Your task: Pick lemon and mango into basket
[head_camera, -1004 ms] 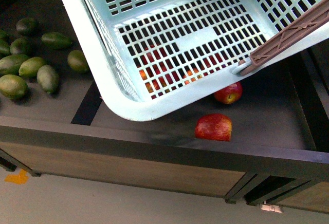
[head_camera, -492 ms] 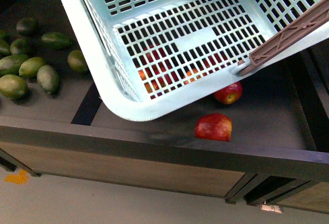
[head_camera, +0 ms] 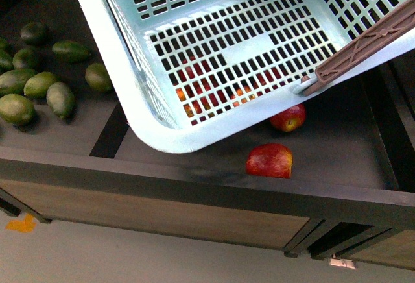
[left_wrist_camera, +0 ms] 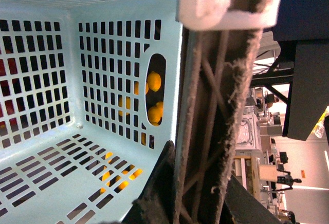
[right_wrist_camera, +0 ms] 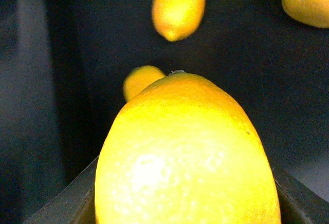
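While the left jaws pinch the brown handle point(left_wrist_camera: 211, 111) of the basket point(head_camera: 107, 43), the right jaws clasping the lemon point(right_wrist_camera: 187, 157) want a gentle squeeze and a straight lift.

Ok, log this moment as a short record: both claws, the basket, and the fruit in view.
left claw: shut on the brown handle of the basket
right claw: closed around a lemon; other yellow fruit lie beyond
basket state: tilted, held up in front of the shelf, no fruit inside
right compartment: two red apples in the open, more red fruit behind the slots
left compartment: green oval fruits
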### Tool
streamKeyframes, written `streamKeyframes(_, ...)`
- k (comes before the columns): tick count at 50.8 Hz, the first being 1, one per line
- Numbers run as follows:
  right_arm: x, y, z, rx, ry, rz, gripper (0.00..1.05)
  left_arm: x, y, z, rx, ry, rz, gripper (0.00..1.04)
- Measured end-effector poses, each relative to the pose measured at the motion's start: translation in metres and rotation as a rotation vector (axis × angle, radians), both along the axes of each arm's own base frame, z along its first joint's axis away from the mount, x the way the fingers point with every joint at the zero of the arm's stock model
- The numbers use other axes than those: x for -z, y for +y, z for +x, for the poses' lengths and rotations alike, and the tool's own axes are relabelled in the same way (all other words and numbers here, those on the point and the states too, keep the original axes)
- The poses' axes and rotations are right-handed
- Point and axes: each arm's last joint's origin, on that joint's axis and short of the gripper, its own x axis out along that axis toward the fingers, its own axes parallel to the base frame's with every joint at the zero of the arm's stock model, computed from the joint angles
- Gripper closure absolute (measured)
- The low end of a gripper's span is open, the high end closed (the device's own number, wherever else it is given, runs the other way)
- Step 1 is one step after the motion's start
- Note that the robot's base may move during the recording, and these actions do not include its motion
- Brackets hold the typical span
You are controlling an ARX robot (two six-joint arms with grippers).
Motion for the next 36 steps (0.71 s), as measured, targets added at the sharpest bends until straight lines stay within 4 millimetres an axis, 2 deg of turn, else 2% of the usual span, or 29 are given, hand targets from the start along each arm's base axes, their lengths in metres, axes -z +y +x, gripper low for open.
streamKeyframes(4,-0.036,0.015,-0.035,-0.064,-0.049,0.011,0.44,0.000,0.000,0.000,0.000,0.000,0.000,0.98)
streamKeyframes(8,-0.062,0.032,-0.066,-0.121,-0.090,0.026,0.44,0.000,0.000,0.000,-0.001,0.000,0.000,0.98)
streamKeyframes(12,-0.087,0.052,-0.088,-0.173,-0.134,0.026,0.44,0.000,0.000,0.000,0.000,0.000,0.000,0.98)
streamKeyframes(16,-0.113,0.071,-0.102,-0.215,-0.192,0.025,0.44,0.000,0.000,0.000,0.000,0.000,0.000,0.98)
streamKeyframes(18,-0.133,0.088,-0.109,-0.250,-0.240,0.019,0.44,0.000,0.000,0.000,0.001,0.000,0.000,0.98)
streamKeyframes(21,-0.152,0.107,-0.115,-0.289,-0.288,0.019,0.44,0.000,0.000,0.000,0.001,0.000,0.000,0.98)
streamKeyframes(28,-0.202,0.175,-0.130,-0.429,-0.437,0.041,0.44,0.000,0.000,0.000,-0.001,0.000,0.000,0.98)
streamKeyframes(32,-0.222,0.203,-0.134,-0.471,-0.503,0.040,0.44,0.000,0.000,0.000,-0.001,0.000,0.000,0.98)
streamKeyframes(36,-0.234,0.235,-0.136,-0.535,-0.539,0.046,0.44,0.000,0.000,0.000,-0.001,0.000,0.000,0.98)
